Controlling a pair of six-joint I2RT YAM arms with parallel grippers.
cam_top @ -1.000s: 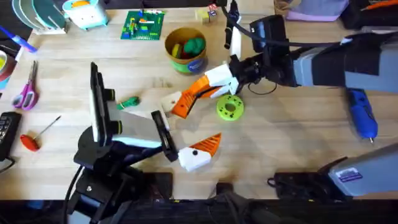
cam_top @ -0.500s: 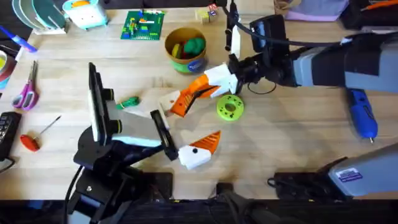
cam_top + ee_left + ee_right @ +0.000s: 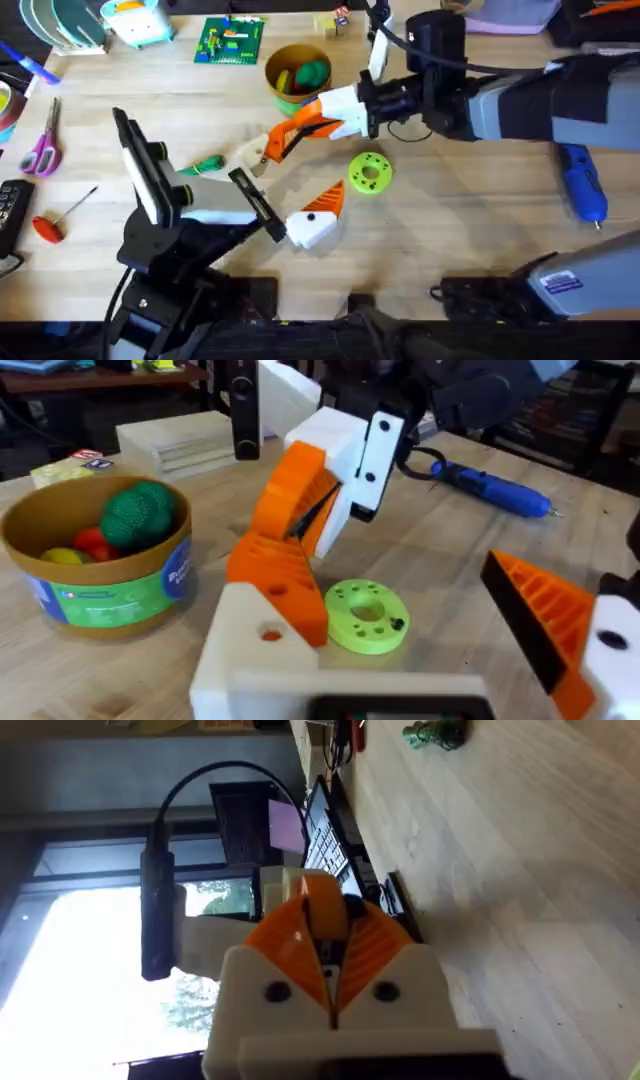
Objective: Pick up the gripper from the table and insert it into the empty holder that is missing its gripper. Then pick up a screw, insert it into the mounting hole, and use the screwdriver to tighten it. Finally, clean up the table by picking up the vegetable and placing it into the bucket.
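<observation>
My left gripper stands wide open at mid-table. One finger is a white block with an orange tip. The other is the empty holder, a bare white block. Against it sits the orange gripper wedge, with my right gripper shut on it. The green vegetable lies on the table left of the holder. The bucket stands just beyond, with toys inside. The blue screwdriver lies far right.
A lime-green disc lies right of the fingers. A red-handled screwdriver and scissors lie at the left edge. A green brick plate lies at the back.
My right gripper has carried the wedge towards the back and a little left. The left arm has swung so that the holder moved left with it.
</observation>
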